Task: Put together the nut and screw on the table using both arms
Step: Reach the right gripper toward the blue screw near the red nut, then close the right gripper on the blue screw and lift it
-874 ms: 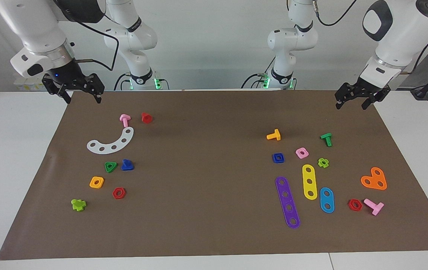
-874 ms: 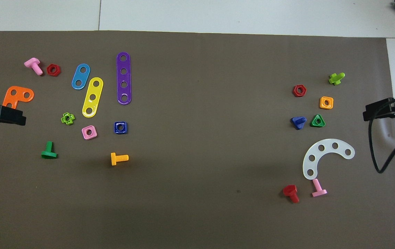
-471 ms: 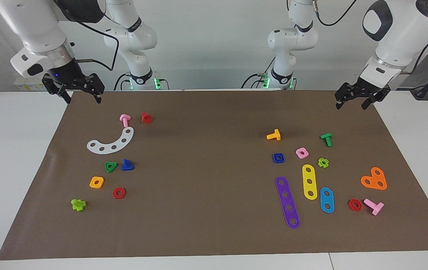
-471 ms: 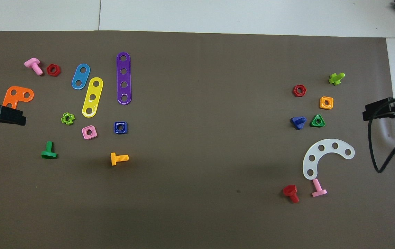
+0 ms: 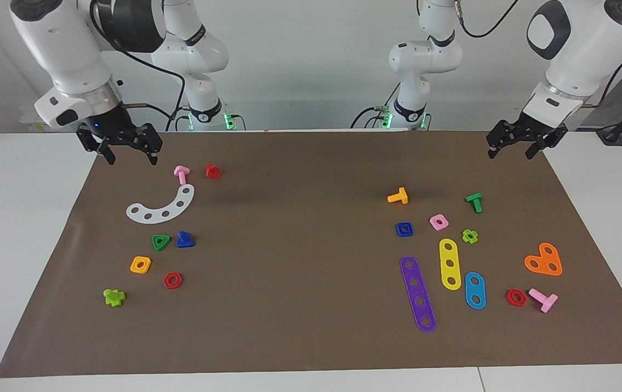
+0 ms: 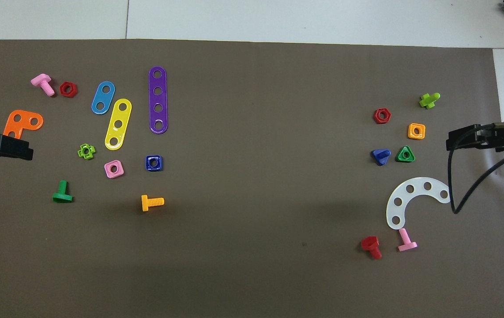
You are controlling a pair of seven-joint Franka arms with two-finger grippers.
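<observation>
The nut (image 5: 404, 229) lies flat on the table (image 5: 300, 283) toward the left arm's end, just beside the pink nut (image 5: 439, 221). The screw (image 5: 184, 239) lies toward the right arm's end, beside the green nut (image 5: 160, 242). Right gripper (image 5: 130, 154) and left gripper (image 5: 511, 148), fingers spread and empty, hover over the middle of the mat's side edges.

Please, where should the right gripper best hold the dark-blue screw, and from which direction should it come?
Probably from above. The screw seems to rest on its flat triangular head, stem raised, so the jaws could close on the stem. The green triangular nut lies close beside it; the right gripper needs care there.
</observation>
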